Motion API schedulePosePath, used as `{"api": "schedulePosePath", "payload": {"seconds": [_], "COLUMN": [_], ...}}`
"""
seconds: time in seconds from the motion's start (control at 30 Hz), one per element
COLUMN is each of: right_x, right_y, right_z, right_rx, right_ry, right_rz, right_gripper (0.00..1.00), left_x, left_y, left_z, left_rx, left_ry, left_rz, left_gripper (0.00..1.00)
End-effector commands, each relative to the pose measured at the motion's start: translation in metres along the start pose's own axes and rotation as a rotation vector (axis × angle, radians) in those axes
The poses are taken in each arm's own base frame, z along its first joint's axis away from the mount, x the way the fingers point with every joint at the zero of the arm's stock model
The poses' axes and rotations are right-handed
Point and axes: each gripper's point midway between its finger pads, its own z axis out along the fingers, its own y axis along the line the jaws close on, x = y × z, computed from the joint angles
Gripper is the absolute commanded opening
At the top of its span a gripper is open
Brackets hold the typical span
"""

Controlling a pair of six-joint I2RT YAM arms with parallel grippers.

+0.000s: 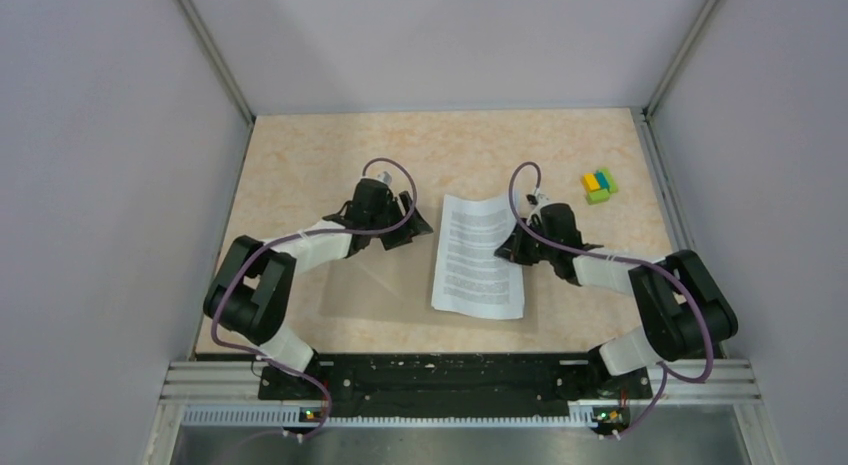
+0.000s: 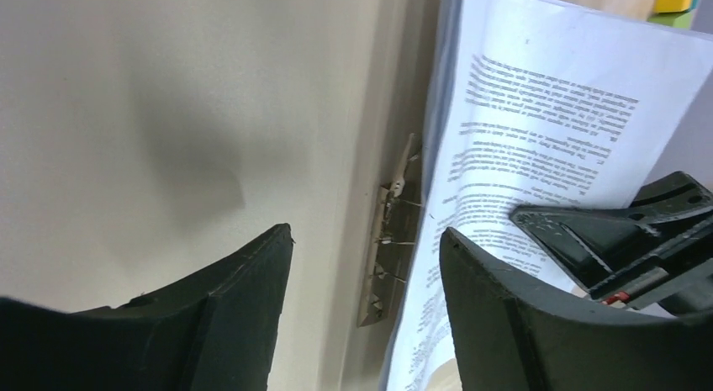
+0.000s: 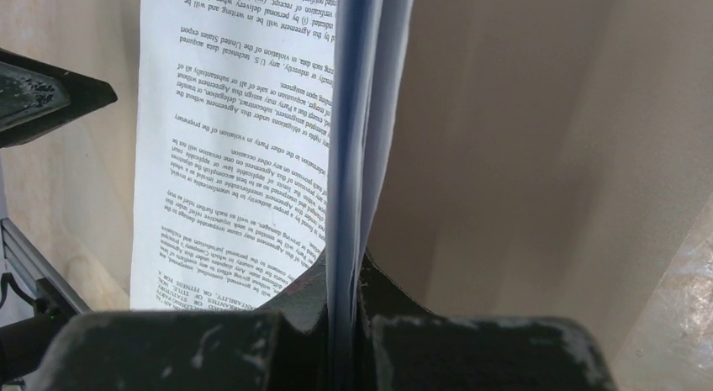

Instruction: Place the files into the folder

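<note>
The files [image 1: 480, 253], white sheets of small black print, lie mid-table over the right half of the open tan folder [image 1: 368, 287]. My right gripper [image 1: 514, 249] is shut on the sheets' right edge; in the right wrist view the stack's edge [image 3: 346, 155] runs straight between the closed fingers [image 3: 346, 269], with the folder's inner face [image 3: 521, 155] beside it. My left gripper [image 1: 405, 225] is open at the folder's upper left. Its jaws [image 2: 366, 235] stand apart over the folder [image 2: 168, 113] and the metal clip [image 2: 391, 240], holding nothing. The files [image 2: 538, 130] curve up on the right.
A small yellow, blue and green block cluster [image 1: 599, 185] sits at the back right of the table. Grey walls with metal rails close in the left, right and back sides. Both arm bases stand at the near edge.
</note>
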Motion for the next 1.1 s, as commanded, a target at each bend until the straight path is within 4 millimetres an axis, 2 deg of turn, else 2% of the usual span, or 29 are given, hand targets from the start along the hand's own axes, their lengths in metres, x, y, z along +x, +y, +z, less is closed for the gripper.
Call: {"api": "schedulePosePath", "payload": {"seconds": [0.0,0.17,0.27,0.47,0.7,0.77,0.93,1.07], "right_x": [-0.018,-0.017,-0.017,-0.016,-0.014,-0.014,-0.015,-0.018], "right_y": [0.014,0.016,0.017,0.016,0.016,0.016,0.017,0.019], "right_z": [0.006,0.008,0.009,0.010,0.013,0.014,0.015,0.016], "right_rx": [-0.030,-0.043,-0.046,-0.050,-0.058,-0.059,-0.062,-0.067], "right_ry": [-0.034,-0.025,-0.025,-0.020,-0.013,-0.013,-0.016,-0.021], "right_rz": [-0.068,-0.081,-0.087,-0.091,-0.091,-0.090,-0.086,-0.087], "right_gripper": [0.00,0.00,0.00,0.00,0.00,0.00,0.00,0.00], "left_x": [-0.007,-0.004,0.000,0.006,0.016,0.018,0.020,0.023], "left_y": [-0.026,-0.048,-0.048,-0.044,-0.059,-0.060,-0.055,-0.054], "left_z": [-0.014,-0.010,0.002,0.021,0.030,0.033,0.038,0.042], "left_rx": [0.099,0.222,0.230,0.229,0.295,0.295,0.267,0.248], "left_ry": [-0.018,0.054,0.116,0.194,0.273,0.286,0.317,0.347], "left_rz": [0.033,0.083,0.095,0.087,0.110,0.116,0.119,0.137], "left_gripper": [0.73,0.82,0.84,0.79,0.74,0.70,0.50,0.42]}}
